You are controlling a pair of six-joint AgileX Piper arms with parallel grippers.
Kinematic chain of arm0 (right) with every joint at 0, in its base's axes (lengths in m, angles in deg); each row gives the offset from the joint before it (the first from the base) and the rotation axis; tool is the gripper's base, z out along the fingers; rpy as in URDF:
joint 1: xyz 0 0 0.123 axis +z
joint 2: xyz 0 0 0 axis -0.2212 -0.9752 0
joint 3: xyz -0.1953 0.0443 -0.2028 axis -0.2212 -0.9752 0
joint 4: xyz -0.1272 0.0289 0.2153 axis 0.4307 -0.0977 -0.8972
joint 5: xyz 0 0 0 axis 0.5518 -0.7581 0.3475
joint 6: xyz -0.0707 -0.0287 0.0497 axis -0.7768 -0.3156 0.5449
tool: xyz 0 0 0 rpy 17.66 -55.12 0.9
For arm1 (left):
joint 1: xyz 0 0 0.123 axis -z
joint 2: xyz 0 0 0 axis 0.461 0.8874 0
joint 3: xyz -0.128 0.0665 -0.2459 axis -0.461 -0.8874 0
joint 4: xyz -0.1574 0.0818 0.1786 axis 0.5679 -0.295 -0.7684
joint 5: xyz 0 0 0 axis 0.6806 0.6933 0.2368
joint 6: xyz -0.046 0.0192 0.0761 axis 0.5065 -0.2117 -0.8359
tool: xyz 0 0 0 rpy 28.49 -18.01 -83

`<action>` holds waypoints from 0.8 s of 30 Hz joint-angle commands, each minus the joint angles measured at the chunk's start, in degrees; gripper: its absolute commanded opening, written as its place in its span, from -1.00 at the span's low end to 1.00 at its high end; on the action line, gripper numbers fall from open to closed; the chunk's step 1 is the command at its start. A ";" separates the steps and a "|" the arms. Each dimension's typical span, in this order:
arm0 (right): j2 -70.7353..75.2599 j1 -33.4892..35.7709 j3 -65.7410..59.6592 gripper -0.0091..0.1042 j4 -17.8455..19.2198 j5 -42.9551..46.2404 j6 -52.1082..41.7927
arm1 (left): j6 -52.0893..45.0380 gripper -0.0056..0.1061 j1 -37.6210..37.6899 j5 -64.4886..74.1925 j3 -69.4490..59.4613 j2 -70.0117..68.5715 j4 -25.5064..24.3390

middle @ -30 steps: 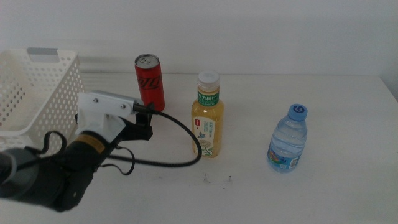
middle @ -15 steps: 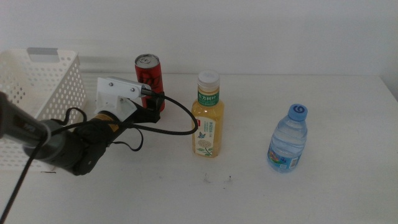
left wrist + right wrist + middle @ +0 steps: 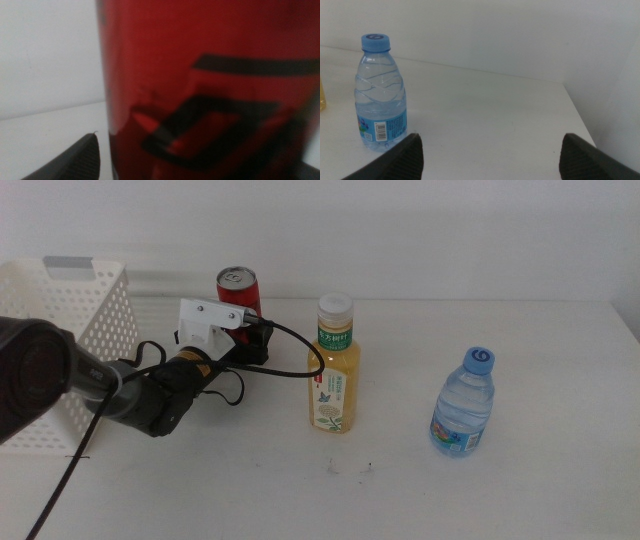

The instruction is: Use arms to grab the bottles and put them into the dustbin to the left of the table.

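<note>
In the middle view, the left gripper [image 3: 258, 340] reaches to the can [image 3: 238, 288] at the far left of the surface [image 3: 520, 490], while the tea bottle [image 3: 334, 365] and water bottle [image 3: 464, 402] stand right of it and the dustbin [image 3: 60, 330] shows nothing inside: three items, none binned yet. The left wrist view shows the can [image 3: 210, 90] filling the frame between spread jaws, seemingly not yet clamped. The right wrist view shows the right gripper [image 3: 490, 150] waiting at the near right, jaws apart, near the water bottle [image 3: 379, 95].
</note>
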 commanded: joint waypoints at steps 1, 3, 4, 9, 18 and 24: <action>0.24 -0.29 -0.20 0.72 0.59 0.52 -0.33 | 0.56 0.78 -0.07 -0.08 2.04 0.89 0.08; 0.24 -0.29 -0.20 0.72 0.59 0.52 -0.33 | 1.94 0.77 -0.07 1.55 3.03 1.01 -0.16; 0.24 -0.29 -0.20 0.72 0.59 0.52 -0.33 | 2.52 0.75 -0.07 2.74 3.34 1.01 -0.16; 0.24 -0.29 -0.20 0.72 0.59 0.52 -0.33 | 6.69 0.21 -0.20 4.33 3.27 0.63 -1.25; 0.24 -0.29 -0.20 0.72 0.59 0.52 -0.33 | 10.56 -0.93 -0.06 8.69 -10.97 -18.48 -6.95; 0.24 -0.29 -0.20 0.72 0.59 0.52 -0.33 | 30.59 -0.93 1.11 41.03 -13.44 -41.69 -25.98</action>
